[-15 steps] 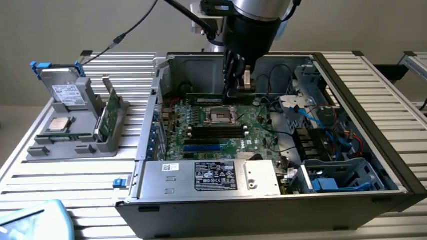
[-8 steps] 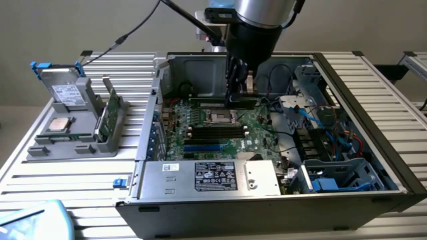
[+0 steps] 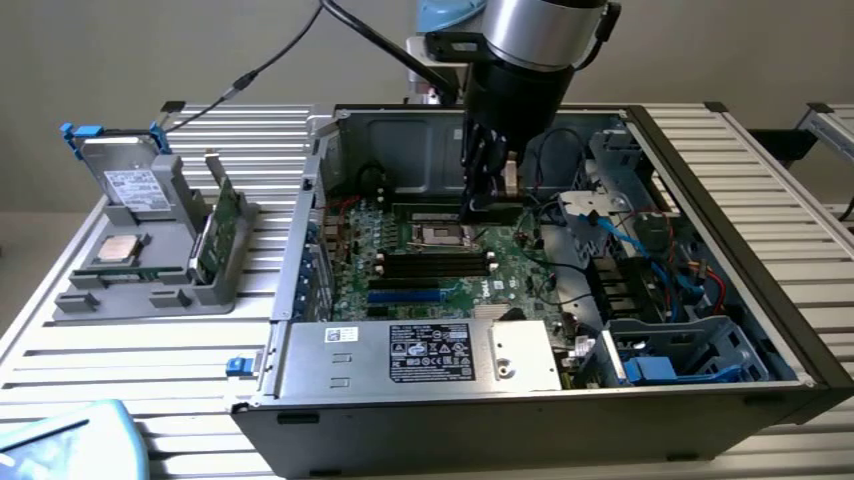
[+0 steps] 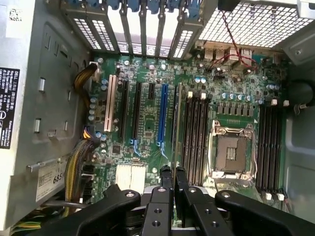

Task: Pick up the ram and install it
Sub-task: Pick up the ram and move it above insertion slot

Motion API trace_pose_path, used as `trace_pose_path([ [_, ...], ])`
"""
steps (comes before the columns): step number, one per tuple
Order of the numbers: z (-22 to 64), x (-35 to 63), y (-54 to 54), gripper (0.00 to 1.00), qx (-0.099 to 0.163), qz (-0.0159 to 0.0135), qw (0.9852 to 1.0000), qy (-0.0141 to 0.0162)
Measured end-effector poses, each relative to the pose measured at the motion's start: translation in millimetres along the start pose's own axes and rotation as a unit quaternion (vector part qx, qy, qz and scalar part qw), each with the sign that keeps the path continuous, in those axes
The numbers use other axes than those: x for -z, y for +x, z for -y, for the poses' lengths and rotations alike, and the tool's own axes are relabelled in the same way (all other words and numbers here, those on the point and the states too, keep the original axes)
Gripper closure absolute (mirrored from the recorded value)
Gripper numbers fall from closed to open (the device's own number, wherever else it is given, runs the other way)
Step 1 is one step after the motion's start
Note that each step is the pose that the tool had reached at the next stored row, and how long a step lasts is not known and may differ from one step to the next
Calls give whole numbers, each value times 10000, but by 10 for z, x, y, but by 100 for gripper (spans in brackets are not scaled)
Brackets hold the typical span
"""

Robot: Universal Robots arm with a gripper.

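My gripper (image 3: 489, 205) reaches down into the open computer case (image 3: 747, 300), over the motherboard (image 3: 441, 275). It is shut on the ram (image 3: 430, 213), a thin green stick with black chips that juts sideways from the fingers toward the exterior view's left. In the wrist view the ram (image 4: 177, 123) shows edge-on as a narrow strip running out from my shut gripper (image 4: 172, 179). It lies parallel to the black memory slots (image 4: 196, 137) beside the empty processor socket (image 4: 230, 152). Whether the ram touches a slot I cannot tell.
A grey holder (image 3: 140, 290) at the exterior view's left carries a square silver processor chip (image 3: 120, 248) and an upright green circuit card (image 3: 222, 225). The power supply (image 3: 420, 355) fills the case front. Drive cages and cables (image 3: 627, 230) crowd the exterior view's right. Expansion slots (image 4: 162, 110) line the board.
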State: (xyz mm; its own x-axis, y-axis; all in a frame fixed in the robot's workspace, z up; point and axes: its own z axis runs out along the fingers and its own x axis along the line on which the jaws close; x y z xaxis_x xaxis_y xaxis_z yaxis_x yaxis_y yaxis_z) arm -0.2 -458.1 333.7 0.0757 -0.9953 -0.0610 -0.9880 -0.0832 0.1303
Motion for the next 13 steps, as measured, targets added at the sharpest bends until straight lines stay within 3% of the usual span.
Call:
trace_pose_path([
  [8, 33, -147, -113, 86, -1, -14, 10000, -1],
  [13, 50, -240, -177, 86, -5, -38, 10000, -2],
])
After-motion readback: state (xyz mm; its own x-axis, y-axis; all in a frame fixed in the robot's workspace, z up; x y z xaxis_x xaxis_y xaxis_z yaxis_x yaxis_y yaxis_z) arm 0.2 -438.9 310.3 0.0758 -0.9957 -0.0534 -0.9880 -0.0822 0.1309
